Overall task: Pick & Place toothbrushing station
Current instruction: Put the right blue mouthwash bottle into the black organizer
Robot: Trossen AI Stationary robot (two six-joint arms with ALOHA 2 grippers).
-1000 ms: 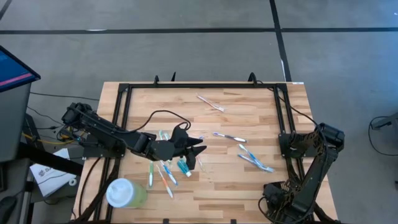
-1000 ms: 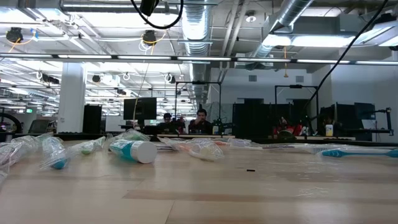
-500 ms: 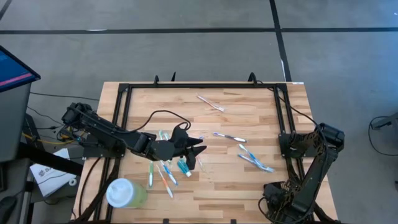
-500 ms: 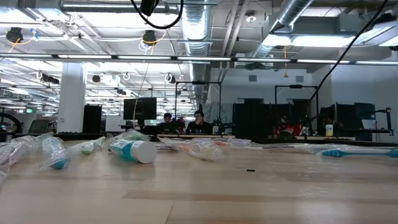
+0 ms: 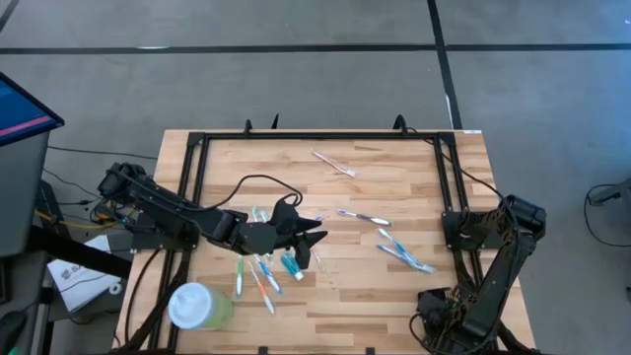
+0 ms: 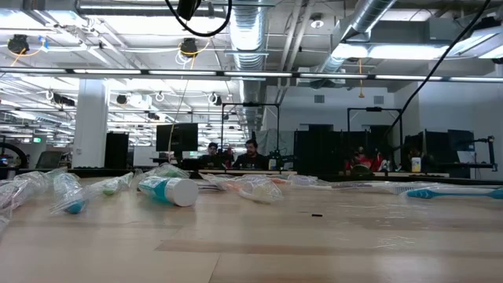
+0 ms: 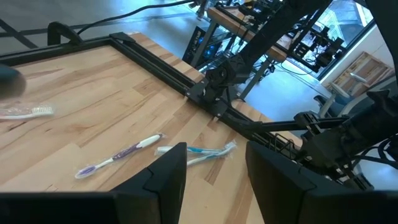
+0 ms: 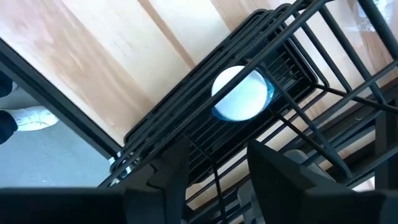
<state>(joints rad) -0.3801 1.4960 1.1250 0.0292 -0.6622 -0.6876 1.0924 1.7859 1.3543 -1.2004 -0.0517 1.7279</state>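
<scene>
Left gripper (image 5: 312, 237) is seen high over the table (image 5: 394, 177), at about 9 o'clock from the table's centre. Its fingers (image 7: 165, 180) are spread apart and nothing is held between them.

At 7 o'clock, near the table's corner, a pale green cup (image 5: 199, 307) with a white lid is stood. Just beside the left gripper, at its 6 o'clock, a bunch of toothbrushes (image 5: 258, 273) and a teal tube (image 5: 292, 263) are laid. In the low view the tube (image 6: 173, 191) is shown on its side among wrapped brushes, and people (image 6: 232, 156) are seated far back in the room.

At 12 o'clock a pale toothbrush (image 5: 333, 163) is laid, well apart from the rest. At the centre a purple toothbrush (image 5: 363, 218) is laid, and at 4 o'clock from it a pair of blue toothbrushes (image 5: 402, 253).

The right gripper (image 8: 214, 180) is kept at 5 o'clock, by the table's edge, on the folded right arm (image 5: 488, 266). It is released, with nothing gripped. Past it a black slatted thing (image 8: 287, 65) is seen behind frame bars. Whether that is the toothbrushing station cannot be told, and its place cannot be made out in the other views.
</scene>
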